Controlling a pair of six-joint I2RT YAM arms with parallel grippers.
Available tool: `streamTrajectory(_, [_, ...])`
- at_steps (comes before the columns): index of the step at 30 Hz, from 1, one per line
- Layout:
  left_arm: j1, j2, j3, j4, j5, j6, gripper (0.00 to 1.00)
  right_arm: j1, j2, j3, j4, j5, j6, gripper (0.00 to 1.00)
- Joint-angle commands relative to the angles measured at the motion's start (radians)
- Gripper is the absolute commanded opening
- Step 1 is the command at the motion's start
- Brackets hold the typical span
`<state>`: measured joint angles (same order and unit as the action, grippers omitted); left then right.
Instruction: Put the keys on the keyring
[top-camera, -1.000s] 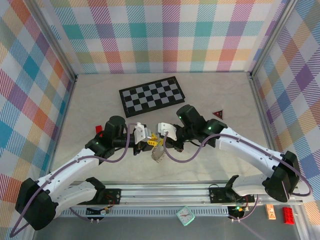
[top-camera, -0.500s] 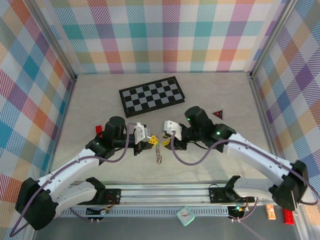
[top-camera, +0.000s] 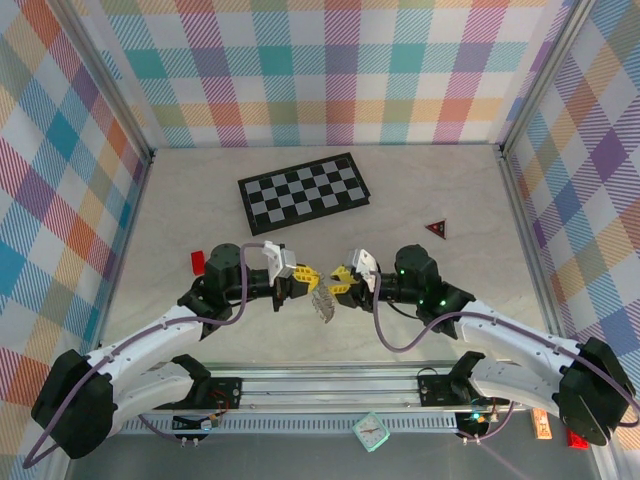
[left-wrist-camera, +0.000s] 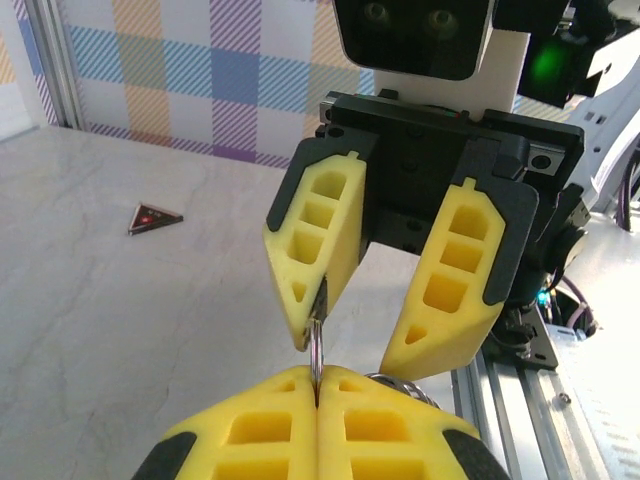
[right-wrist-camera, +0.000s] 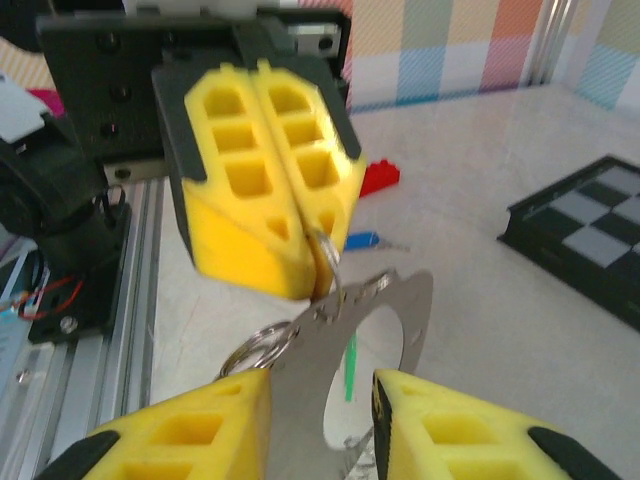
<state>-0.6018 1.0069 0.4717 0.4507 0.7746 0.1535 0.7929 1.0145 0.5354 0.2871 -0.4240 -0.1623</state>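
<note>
Your left gripper (top-camera: 308, 275) pinches the silver wire keyring (top-camera: 322, 303) above the table; right gripper (top-camera: 340, 279) stands spread.

- Keyring (right-wrist-camera: 400, 310): lower part cut off by bottom edge of right wrist view; top of wire loop hidden inside pinched tips of left gripper (right-wrist-camera: 312, 262).
- Right gripper (right-wrist-camera: 320, 385): finger bases cut off by same edge.
- Green key (right-wrist-camera: 350, 365), blue key (right-wrist-camera: 366, 241): blurred, partly hidden behind keyring and left gripper respectively.
- Red block (right-wrist-camera: 380, 178): half hidden behind left gripper.
- Chessboard (right-wrist-camera: 590, 235): cut off by right edge.
- Top view: keyring's wire rings too small to count.
</note>
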Motion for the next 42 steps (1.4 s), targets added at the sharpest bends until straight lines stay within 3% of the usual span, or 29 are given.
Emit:
streamTrajectory(1, [-0.006,-0.002,-0.001,0.097,0.044,-0.026,0.00,0.003,0.007,-0.008,0.132,-0.024,0.047,0.31])
streamTrajectory(23, [-0.006,-0.010,0.010,0.065,0.084,0.009,0.00,0.002,0.077,0.041,0.198,-0.123,0.099,0.21])
streamTrajectory(26, [-0.006,-0.009,0.012,0.063,0.090,0.011,0.00,0.002,0.080,0.046,0.195,-0.124,0.093,0.16])
streamTrajectory(29, [-0.006,-0.006,0.017,0.056,0.084,0.012,0.00,0.003,0.088,0.061,0.177,-0.135,0.079,0.02])
streamTrajectory(34, [-0.006,-0.022,0.058,-0.116,0.009,0.103,0.26,0.002,0.081,0.123,-0.019,-0.110,-0.026,0.00])
streamTrajectory(39, [-0.009,-0.025,0.131,-0.361,-0.066,0.260,0.28,0.006,0.104,0.232,-0.303,-0.093,-0.164,0.00])
streamTrajectory(42, [-0.014,-0.021,0.155,-0.422,-0.091,0.307,0.28,0.014,0.134,0.303,-0.459,-0.090,-0.242,0.00])
